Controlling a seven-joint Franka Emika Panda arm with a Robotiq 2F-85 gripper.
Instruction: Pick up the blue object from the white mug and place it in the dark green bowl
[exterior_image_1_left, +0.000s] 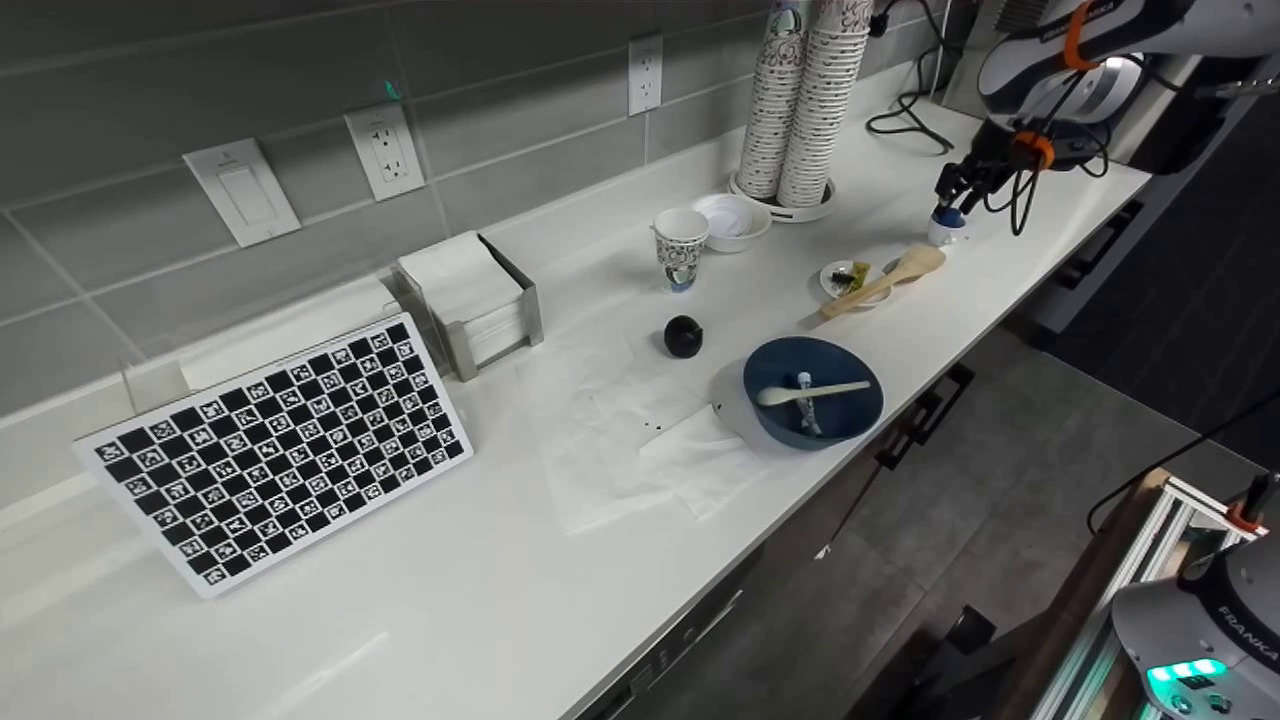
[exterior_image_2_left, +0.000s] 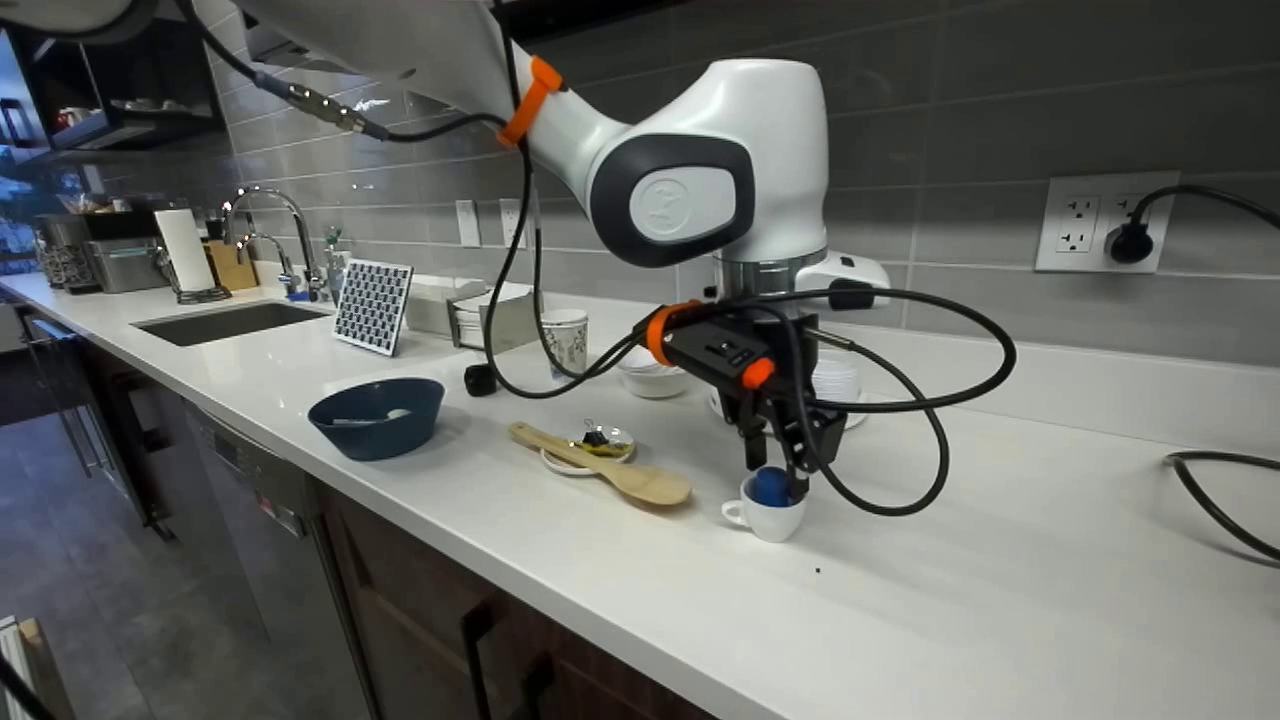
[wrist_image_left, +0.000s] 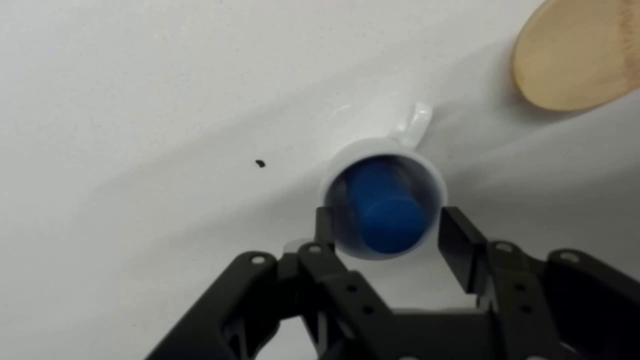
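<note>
Wrist view: blue object (wrist_image_left: 386, 210) in white mug (wrist_image_left: 370, 147), between parted jaws.

The blue object (wrist_image_left: 387, 205) was a deep blue, the mug (exterior_image_2_left: 772, 521) plain white, the bowl (exterior_image_2_left: 375, 440) dark navy-teal, the tool (wrist_image_left: 385, 216) black. The counter (exterior_image_1_left: 480, 570) was white, the spatula (exterior_image_2_left: 650, 485) pale tan, the wall tiles (exterior_image_1_left: 540, 80) grey. Black-and-white checks covered the board (exterior_image_1_left: 278, 450); dark swirls patterned the white paper cup (exterior_image_1_left: 680, 247).

White bench (exterior_image_1_left: 420, 610) with a dark bowl (exterior_image_1_left: 795, 357) on it.
Beside the bowl, white paper (exterior_image_1_left: 695, 455); near it, a black round object (exterior_image_1_left: 682, 338); farther from it, a patterned cup (exterior_image_1_left: 680, 250) and napkin holder (exterior_image_1_left: 461, 352); well apart, the white mug (exterior_image_2_left: 770, 521) and a checkered board (exterior_image_1_left: 275, 455).
</note>
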